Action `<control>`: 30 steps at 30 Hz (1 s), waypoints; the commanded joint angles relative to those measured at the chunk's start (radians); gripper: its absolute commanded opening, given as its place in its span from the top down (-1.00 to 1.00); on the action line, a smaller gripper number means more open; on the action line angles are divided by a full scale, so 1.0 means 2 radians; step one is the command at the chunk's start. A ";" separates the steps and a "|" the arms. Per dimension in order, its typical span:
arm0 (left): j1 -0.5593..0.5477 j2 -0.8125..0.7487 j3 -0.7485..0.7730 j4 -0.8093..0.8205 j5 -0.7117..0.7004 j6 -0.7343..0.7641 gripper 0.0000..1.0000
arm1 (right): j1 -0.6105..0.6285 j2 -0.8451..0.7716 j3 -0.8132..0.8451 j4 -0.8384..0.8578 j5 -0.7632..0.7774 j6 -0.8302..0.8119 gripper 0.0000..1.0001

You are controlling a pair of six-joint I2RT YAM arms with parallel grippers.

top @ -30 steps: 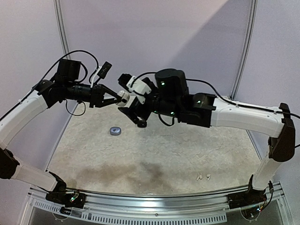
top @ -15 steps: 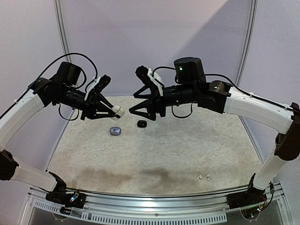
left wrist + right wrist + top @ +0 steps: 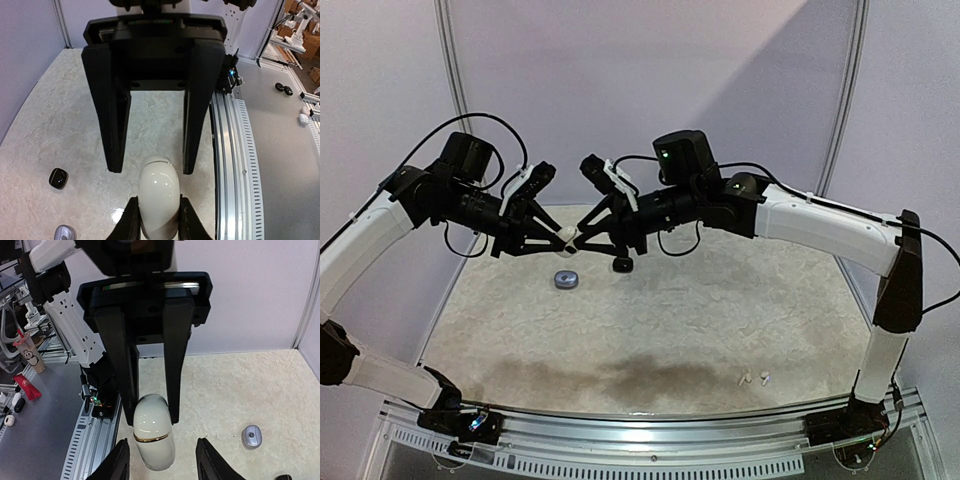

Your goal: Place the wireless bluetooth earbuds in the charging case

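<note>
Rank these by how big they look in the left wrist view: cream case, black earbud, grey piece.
1. The cream case: largest, though it is also nearest the camera.
2. The black earbud and grey piece: unranked, since the frame edge cuts off the grey one.

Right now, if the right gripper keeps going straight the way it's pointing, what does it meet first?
The white case, held by the left gripper directly ahead. Its rounded end sits between the open fingers of the right gripper, so contact looks very near.
</note>
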State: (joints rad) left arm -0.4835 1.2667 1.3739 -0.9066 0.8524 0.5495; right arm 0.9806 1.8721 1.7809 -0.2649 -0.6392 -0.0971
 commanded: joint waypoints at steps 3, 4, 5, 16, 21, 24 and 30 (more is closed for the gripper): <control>-0.008 -0.007 0.000 0.006 0.003 -0.006 1.00 | 0.003 0.029 0.040 -0.034 -0.023 0.001 0.39; -0.008 -0.007 0.000 0.006 0.003 -0.006 1.00 | 0.003 0.031 0.043 -0.035 -0.024 -0.001 0.48; -0.008 -0.008 0.000 0.005 0.002 -0.006 1.00 | 0.003 0.032 0.043 -0.034 -0.026 -0.002 0.58; 0.023 -0.083 -0.083 0.138 0.054 -0.076 -0.74 | -0.005 -0.028 -0.006 -0.005 -0.010 0.005 1.00; 0.023 -0.171 -0.244 0.442 0.041 -0.244 -0.98 | -0.006 -0.084 -0.092 0.185 0.039 0.088 1.00; 0.023 -0.160 -0.272 0.558 0.046 -0.349 -0.95 | -0.006 -0.109 -0.151 0.311 0.058 0.151 1.00; 0.015 -0.117 -0.272 0.701 0.041 -0.493 -0.45 | -0.001 -0.110 -0.177 0.401 0.072 0.177 1.00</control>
State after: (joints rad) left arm -0.4450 1.0046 0.8379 0.1802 0.9443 -0.1860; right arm 0.9741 1.6661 1.4582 0.3145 -0.5404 0.1757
